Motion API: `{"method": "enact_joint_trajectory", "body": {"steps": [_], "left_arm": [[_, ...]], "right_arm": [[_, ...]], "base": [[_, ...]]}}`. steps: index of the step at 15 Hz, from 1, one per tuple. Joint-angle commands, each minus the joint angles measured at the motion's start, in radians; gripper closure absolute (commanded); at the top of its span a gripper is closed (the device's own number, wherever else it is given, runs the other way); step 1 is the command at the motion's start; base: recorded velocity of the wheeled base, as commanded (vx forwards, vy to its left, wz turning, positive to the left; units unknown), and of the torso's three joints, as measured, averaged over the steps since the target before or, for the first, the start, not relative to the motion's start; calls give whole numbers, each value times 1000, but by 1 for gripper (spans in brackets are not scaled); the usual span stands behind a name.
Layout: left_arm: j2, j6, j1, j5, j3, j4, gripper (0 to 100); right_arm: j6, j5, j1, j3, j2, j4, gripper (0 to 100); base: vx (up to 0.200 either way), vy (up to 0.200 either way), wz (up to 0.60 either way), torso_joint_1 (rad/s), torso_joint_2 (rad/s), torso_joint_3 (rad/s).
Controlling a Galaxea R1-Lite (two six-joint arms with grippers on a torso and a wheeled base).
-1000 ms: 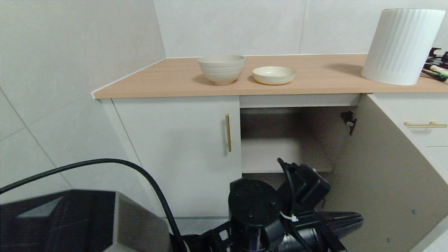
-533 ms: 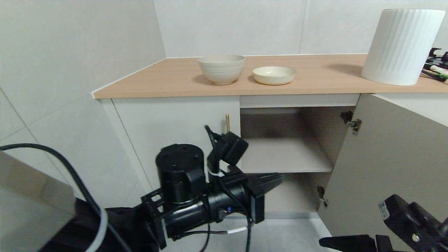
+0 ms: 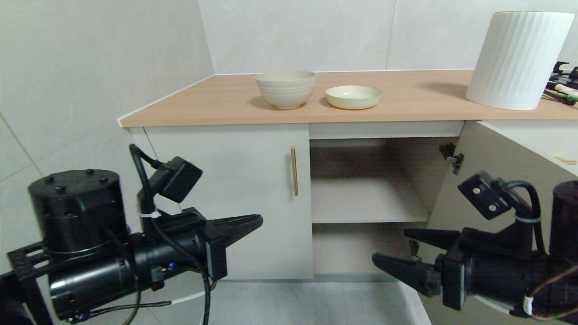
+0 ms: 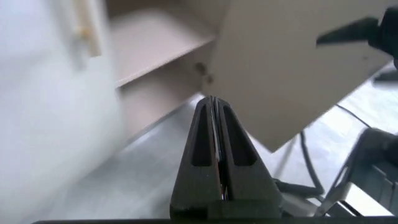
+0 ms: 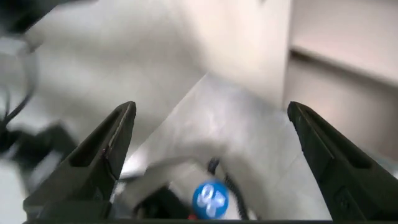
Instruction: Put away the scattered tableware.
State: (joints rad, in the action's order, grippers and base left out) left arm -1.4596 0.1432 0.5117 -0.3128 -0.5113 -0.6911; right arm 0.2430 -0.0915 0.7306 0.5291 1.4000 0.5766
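Note:
A ribbed cream bowl and a shallow cream plate stand side by side on the wooden countertop. My left gripper hangs low in front of the closed cabinet door, well below the bowl, its fingers pressed shut on nothing. Low at the right, my right gripper is open and empty beside the open cabinet, its fingers spread wide. Both grippers are far below the tableware.
The cabinet's right door stands open, showing a bare shelf. The left door is closed and has a gold handle. A tall white ribbed container and several tools sit at the counter's right end.
My left arm swung from the bottom centre to the left, away from the cabinet opening. My right gripper rose into view at the lower right, open.

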Motion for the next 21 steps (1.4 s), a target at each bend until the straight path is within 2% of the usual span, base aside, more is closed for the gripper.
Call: {"method": "enact_joint_trajectory", "body": {"steps": [1, 2, 3, 6, 16, 21], "left_arm": [[150, -1, -78, 0, 10, 74, 100], [176, -1, -98, 0, 8, 108, 100], [194, -1, -116, 0, 8, 128, 0], [199, 6, -148, -6, 8, 140, 0], [189, 9, -177, 27, -26, 133, 0], [188, 9, -202, 26, -32, 133, 0]], "right_arm": [[-2, 7, -37, 123, 125, -18, 0], [-2, 6, -43, 173, 151, -41, 0], [-2, 6, -54, 223, 175, -70, 0], [-2, 6, -71, 316, 201, -150, 0], [10, 9, -89, 324, 192, -162, 0], [10, 9, -88, 321, 195, -164, 0]], "base": [[0, 0, 0, 0, 0, 0], [0, 0, 0, 0, 0, 0], [0, 0, 0, 0, 0, 0], [0, 0, 0, 0, 0, 0], [0, 0, 0, 0, 0, 0], [200, 0, 0, 3, -3, 2]]}}
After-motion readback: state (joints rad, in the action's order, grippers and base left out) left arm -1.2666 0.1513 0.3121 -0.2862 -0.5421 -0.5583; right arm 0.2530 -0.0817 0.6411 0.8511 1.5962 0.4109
